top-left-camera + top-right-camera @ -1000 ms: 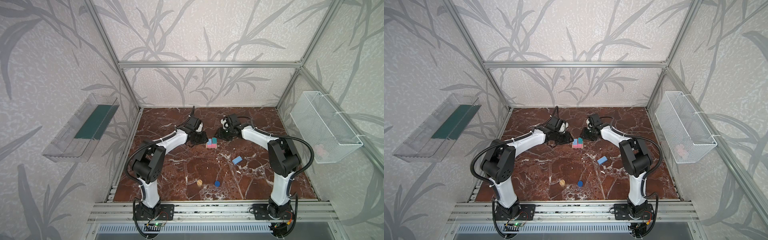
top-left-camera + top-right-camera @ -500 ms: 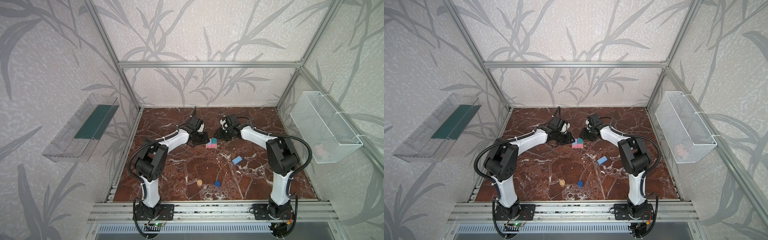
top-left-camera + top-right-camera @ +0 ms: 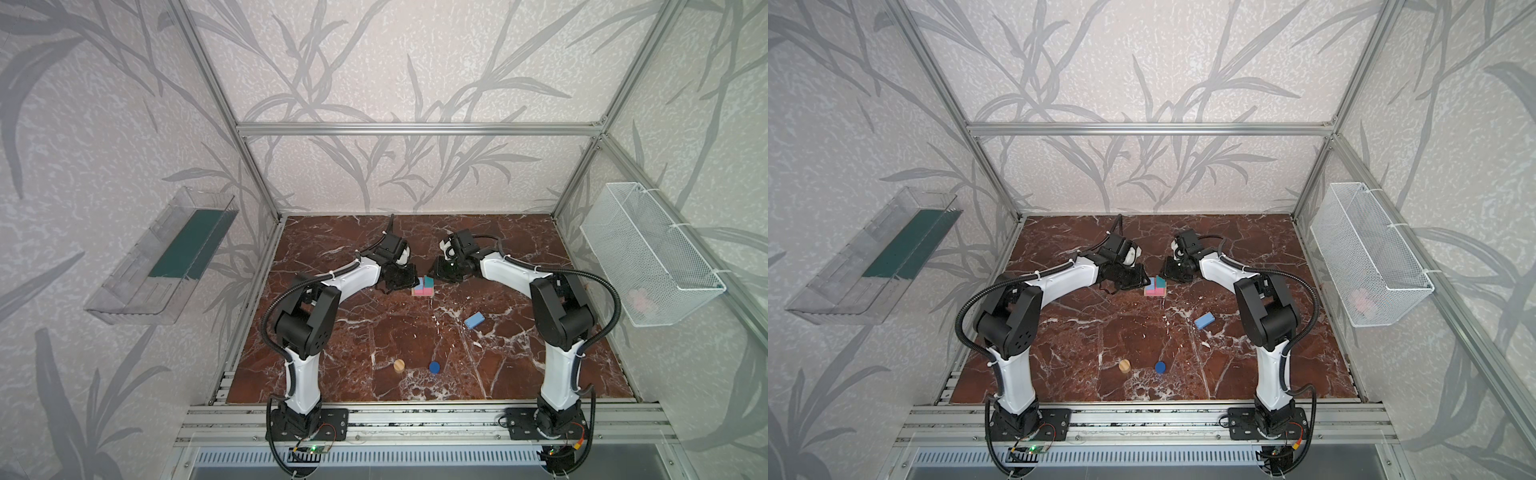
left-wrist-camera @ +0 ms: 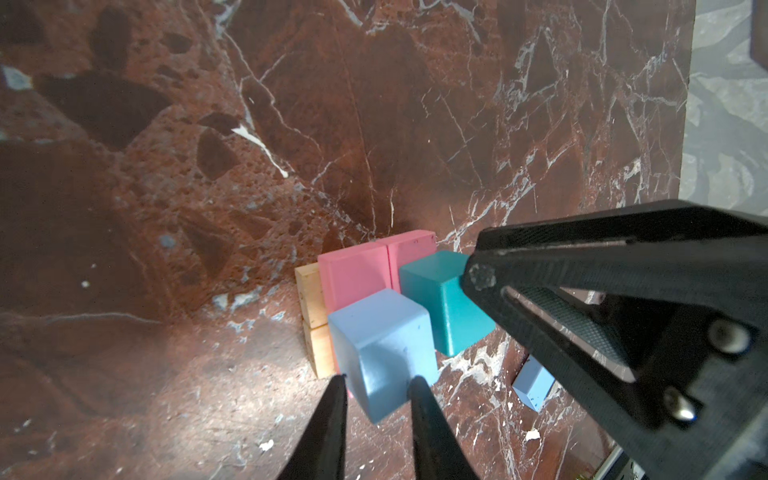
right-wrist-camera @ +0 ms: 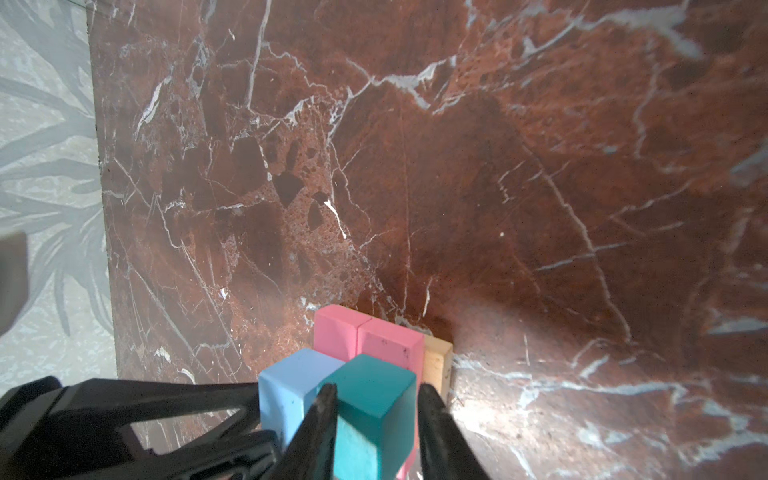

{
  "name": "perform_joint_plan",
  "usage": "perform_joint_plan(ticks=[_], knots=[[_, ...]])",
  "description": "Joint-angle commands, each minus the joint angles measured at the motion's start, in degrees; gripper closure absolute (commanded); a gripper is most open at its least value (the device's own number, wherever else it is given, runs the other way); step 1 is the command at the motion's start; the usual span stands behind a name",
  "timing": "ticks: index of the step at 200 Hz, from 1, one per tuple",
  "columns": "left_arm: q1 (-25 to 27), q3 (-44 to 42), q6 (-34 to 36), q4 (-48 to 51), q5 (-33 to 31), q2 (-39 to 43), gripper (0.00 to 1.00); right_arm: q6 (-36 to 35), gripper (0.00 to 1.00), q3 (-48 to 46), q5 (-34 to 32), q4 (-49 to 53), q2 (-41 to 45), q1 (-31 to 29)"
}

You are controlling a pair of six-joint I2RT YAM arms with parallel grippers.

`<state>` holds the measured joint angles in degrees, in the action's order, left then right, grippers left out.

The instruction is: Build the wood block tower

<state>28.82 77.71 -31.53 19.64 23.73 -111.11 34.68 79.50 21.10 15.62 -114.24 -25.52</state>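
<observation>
Marble table (image 3: 519,249). Left gripper (image 4: 376,380) narrow astride light blue block (image 4: 382,328), right gripper (image 5: 376,388) narrow astride teal cube (image 5: 370,390), can't tell if either grips. Both blocks top the tower (image 3: 423,286), far centre, over pink bars (image 4: 357,278) and tan bars (image 4: 311,299). Loose nearer: blue slab (image 3: 474,320) right, tan cylinder (image 3: 399,365), blue cylinder (image 3: 434,366).

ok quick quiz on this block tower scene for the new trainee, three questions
1. True or false: the dark blue cylinder already tops the tower.
2. What colour is the block between the fingers of the right hand? A teal B pink C tan
3. How many blocks lie loose on the table, apart from the tower?
Key: 1 false, it lies on the table. 2 A, the teal cube. 3 three: dark blue cylinder, tan cylinder, light blue block.
</observation>
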Motion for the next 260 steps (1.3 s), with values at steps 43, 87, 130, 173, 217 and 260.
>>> perform_joint_plan(ticks=[43, 87, 130, 173, 217, 260], knots=[[0.3, 2.07, -0.27, -0.13, 0.36, -1.45, 0.74, 0.43, 0.68, 0.0, 1.0, -0.76, -0.49, 0.24], [0.27, 2.24, -0.48, -0.72, 0.53, -1.82, 0.76, 0.74, 0.7, -0.66, 1.22, -1.25, -0.38, 0.13], [0.28, 2.36, -0.79, -0.87, 0.36, -2.24, 0.77, 0.92, 0.71, -1.11, 1.31, -1.38, -0.2, 0.12], [0.27, 2.75, -0.94, -0.86, 0.08, -2.44, 0.77, 1.18, 0.72, -1.68, 1.49, -1.71, -0.07, -0.04], [0.27, 2.79, -1.34, -1.01, 0.27, -2.37, 0.78, 1.51, 0.75, -2.42, 1.4, -1.73, 0.59, -0.15], [0.27, 2.49, -1.59, -1.09, 0.27, -1.97, 0.78, 1.46, 0.77, -2.58, 1.48, -1.3, 0.83, -0.41]])
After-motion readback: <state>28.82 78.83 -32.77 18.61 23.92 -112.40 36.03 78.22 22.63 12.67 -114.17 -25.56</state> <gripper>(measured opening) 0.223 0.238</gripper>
